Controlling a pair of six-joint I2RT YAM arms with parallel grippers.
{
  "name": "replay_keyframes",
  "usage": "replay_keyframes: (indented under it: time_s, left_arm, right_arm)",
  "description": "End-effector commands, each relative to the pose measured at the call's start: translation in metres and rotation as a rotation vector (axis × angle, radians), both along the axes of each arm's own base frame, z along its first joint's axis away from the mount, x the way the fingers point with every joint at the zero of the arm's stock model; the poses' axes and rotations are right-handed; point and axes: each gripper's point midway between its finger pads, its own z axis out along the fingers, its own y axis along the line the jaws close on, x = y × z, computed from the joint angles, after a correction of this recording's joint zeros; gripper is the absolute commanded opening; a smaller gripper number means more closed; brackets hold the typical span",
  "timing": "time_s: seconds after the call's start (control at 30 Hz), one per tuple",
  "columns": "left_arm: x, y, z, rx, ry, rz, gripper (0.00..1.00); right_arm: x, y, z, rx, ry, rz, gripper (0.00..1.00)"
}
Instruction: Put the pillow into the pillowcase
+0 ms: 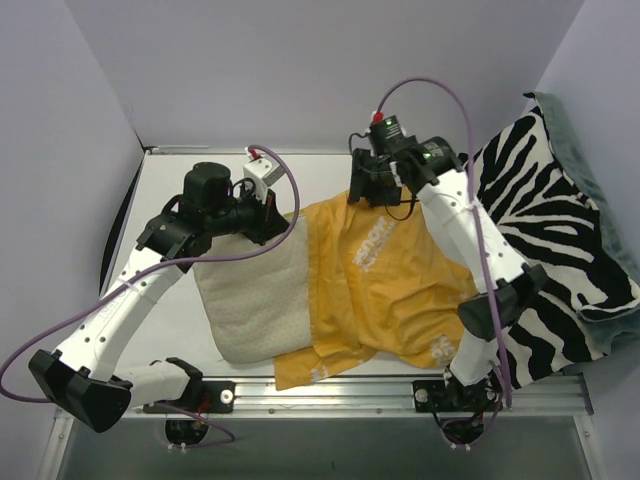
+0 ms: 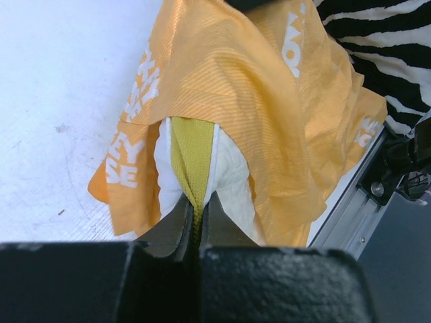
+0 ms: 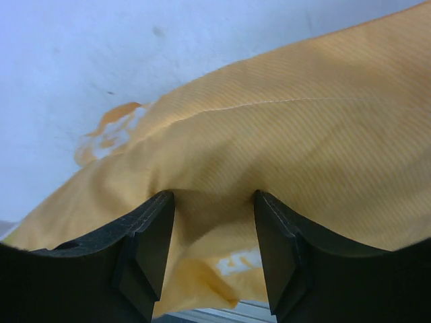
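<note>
The cream-white pillow [image 1: 250, 300] lies left of centre, its right part inside the orange pillowcase [image 1: 390, 290]. At the pillow's far corner, my left gripper [image 1: 275, 215] is shut. In the left wrist view, that gripper [image 2: 197, 208] pinches the pillow's yellow-green trim [image 2: 192, 151], with white pillow [image 2: 232, 168] on both sides and the pillowcase [image 2: 236, 74] draped over it. My right gripper [image 1: 362, 190] hovers at the pillowcase's far edge. The right wrist view shows the right gripper [image 3: 212, 202] open, its tips against the orange pillowcase [image 3: 303, 148], the fabric loose between them.
A zebra-striped cushion [image 1: 560, 230] fills the right side of the table, with a grey-green cloth [image 1: 590, 170] behind it. White walls close in the back and sides. A metal rail [image 1: 400, 385] runs along the near edge.
</note>
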Motion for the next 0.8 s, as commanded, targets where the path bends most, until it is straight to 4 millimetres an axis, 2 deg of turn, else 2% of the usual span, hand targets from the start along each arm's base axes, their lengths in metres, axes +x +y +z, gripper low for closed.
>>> replay_keyframes:
  time_s: [0.0, 0.1, 0.17, 0.2, 0.23, 0.3, 0.37, 0.43, 0.47, 0.57, 0.6, 0.63, 0.7, 0.73, 0.77]
  left_arm:
    - [-0.001, 0.001, 0.063, -0.075, -0.191, -0.003, 0.00]
    - [-0.004, 0.000, 0.065, -0.078, -0.194, -0.009, 0.00]
    - [-0.005, -0.001, 0.064, -0.076, -0.192, -0.010, 0.00]
    - [-0.004, -0.001, 0.063, -0.072, -0.192, -0.004, 0.00]
    - [-0.003, -0.001, 0.061, -0.071, -0.189, -0.002, 0.00]
    - [-0.001, -0.001, 0.059, -0.065, -0.186, 0.005, 0.00]
    - [0.002, -0.001, 0.059, -0.065, -0.189, 0.016, 0.00]
    - [0.005, -0.002, 0.065, -0.083, -0.204, 0.029, 0.00]
    - [0.005, -0.002, 0.069, -0.093, -0.213, 0.035, 0.00]
    - [0.007, -0.001, 0.083, -0.134, -0.246, 0.061, 0.00]
    - [0.008, 0.000, 0.088, -0.148, -0.252, 0.072, 0.00]
    - [0.007, 0.001, 0.095, -0.167, -0.272, 0.077, 0.00]
    - [0.006, 0.001, 0.102, -0.191, -0.278, 0.082, 0.00]
    - [0.004, 0.002, 0.108, -0.207, -0.296, 0.084, 0.00]
    - [0.003, 0.003, 0.110, -0.218, -0.298, 0.089, 0.00]
  right_arm:
    - [-0.021, -0.010, -0.053, -0.195, 0.155, 0.035, 0.51]
    - [-0.021, 0.006, -0.059, -0.163, 0.163, 0.060, 0.50]
    - [-0.020, 0.022, -0.053, -0.108, 0.155, 0.097, 0.19]
    - [-0.021, 0.029, -0.050, -0.084, 0.157, 0.112, 0.00]
    - [-0.025, 0.040, -0.042, -0.054, 0.143, 0.141, 0.00]
    - [-0.032, 0.060, -0.012, 0.033, 0.089, 0.199, 0.00]
    - [-0.059, 0.100, 0.022, 0.174, 0.047, 0.339, 0.00]
    - [-0.082, 0.126, 0.051, 0.296, 0.016, 0.426, 0.00]
    - [-0.095, 0.135, 0.060, 0.343, 0.026, 0.462, 0.00]
    - [-0.115, 0.150, 0.079, 0.492, 0.082, 0.499, 0.00]
    - [-0.121, 0.151, 0.075, 0.513, 0.109, 0.505, 0.00]
    - [-0.123, 0.156, 0.081, 0.559, 0.103, 0.523, 0.00]
    - [-0.133, 0.160, 0.069, 0.561, 0.145, 0.552, 0.00]
    - [-0.134, 0.156, 0.037, 0.508, 0.212, 0.529, 0.00]
    - [-0.134, 0.151, 0.021, 0.480, 0.255, 0.509, 0.00]
